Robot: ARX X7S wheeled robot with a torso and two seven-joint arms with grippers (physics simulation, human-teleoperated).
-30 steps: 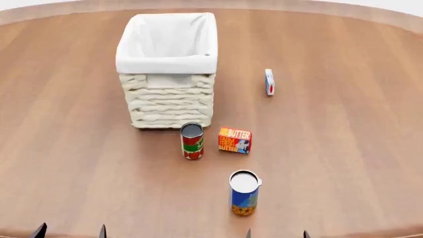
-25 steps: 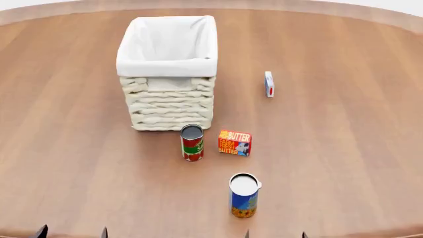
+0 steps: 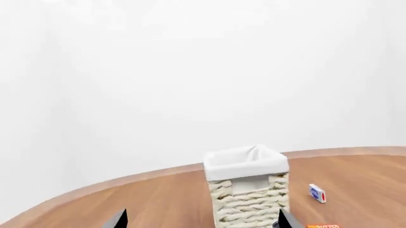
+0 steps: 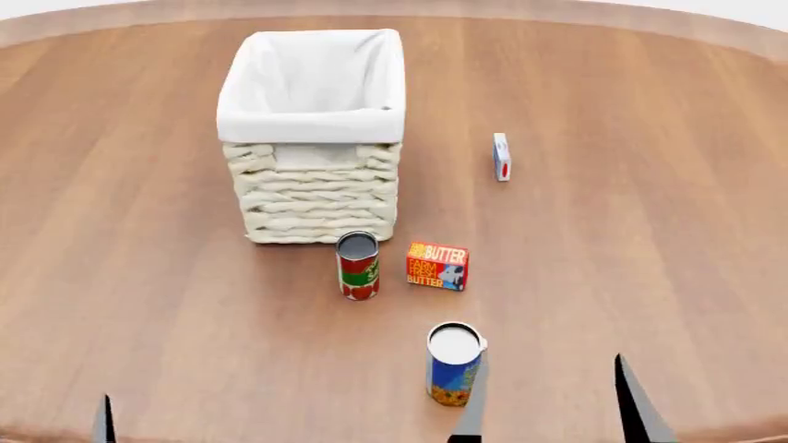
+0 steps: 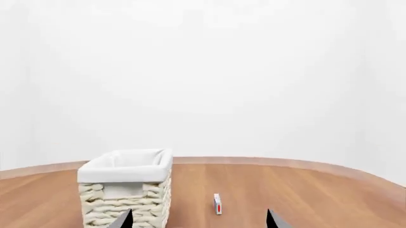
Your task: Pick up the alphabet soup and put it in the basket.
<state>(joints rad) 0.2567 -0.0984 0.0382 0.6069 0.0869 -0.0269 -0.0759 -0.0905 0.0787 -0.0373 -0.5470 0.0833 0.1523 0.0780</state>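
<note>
Your right gripper (image 4: 548,401) is poking into the near edge of the head view with its two dark fingers spread wide apart and nothing between them; one fingertip (image 4: 471,406) is showing just beside the soup can (image 4: 453,364), the other (image 4: 634,397) well off to the right of it. In the right wrist view the same gripper (image 5: 199,219) is showing only its two tips, parted and empty. Your left gripper (image 4: 105,420) is showing just one thin dark tip at the near left edge of the head view, but the left wrist view is catching both tips (image 3: 199,219) standing well apart with nothing held. The soup can is standing upright on the wooden table (image 4: 640,240), nearest to you, and it is wearing a blue label with an orange-yellow pattern near its base and a white top. Beyond it, a little further from you, the butter box (image 4: 437,264) is sitting with orange and red lettering on its face. Just to the left of that box a red-and-green can (image 4: 357,264) with a grey top is standing upright, close in front of the basket (image 4: 314,189). The basket is a large cream woven one with a white cloth liner (image 4: 310,83) folding over its rim. Off to the basket's right, well apart from it, a small white, blue and red carton (image 4: 501,156) is standing on the table.
</note>
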